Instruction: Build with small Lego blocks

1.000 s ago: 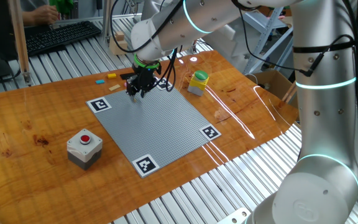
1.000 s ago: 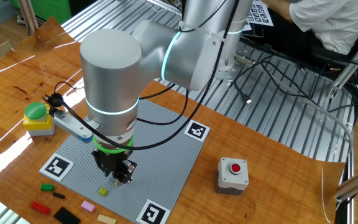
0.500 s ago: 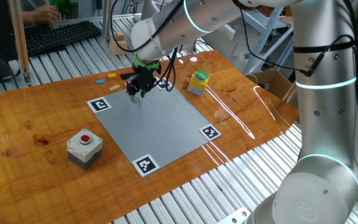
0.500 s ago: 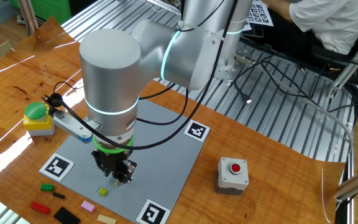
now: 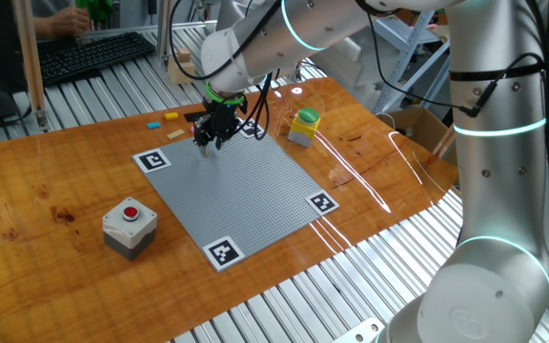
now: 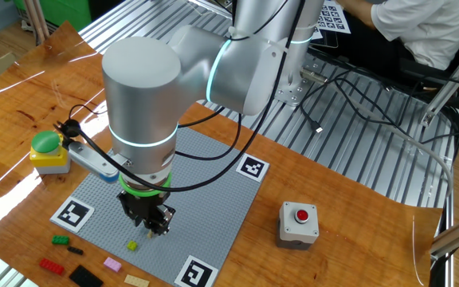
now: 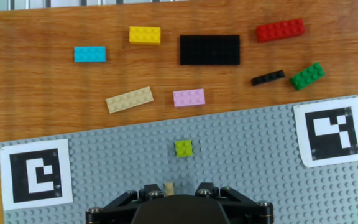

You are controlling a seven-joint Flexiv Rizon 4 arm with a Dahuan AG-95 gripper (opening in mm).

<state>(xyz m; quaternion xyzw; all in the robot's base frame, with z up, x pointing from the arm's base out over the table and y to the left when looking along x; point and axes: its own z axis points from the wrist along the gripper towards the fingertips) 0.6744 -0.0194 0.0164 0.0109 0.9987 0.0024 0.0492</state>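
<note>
Hovering low over the plate, gripper near the edge closest to the loose bricks. Gripping something small and tan, seemingly: a sliver showing between the fingertips in the hand view, though hard telling for certain. Sitting alone on the studs just ahead, a green brick; lying off the plate on the wood, yellow, black, red, pink. Risking a skewed press if descending off the stud grid, jamming or flicking the piece; also risking a nudge to the green brick.

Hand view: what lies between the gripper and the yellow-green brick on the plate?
Only bare grey studs of the plate. The hand view shows nothing between the gripper and the yellow-green brick.
</note>
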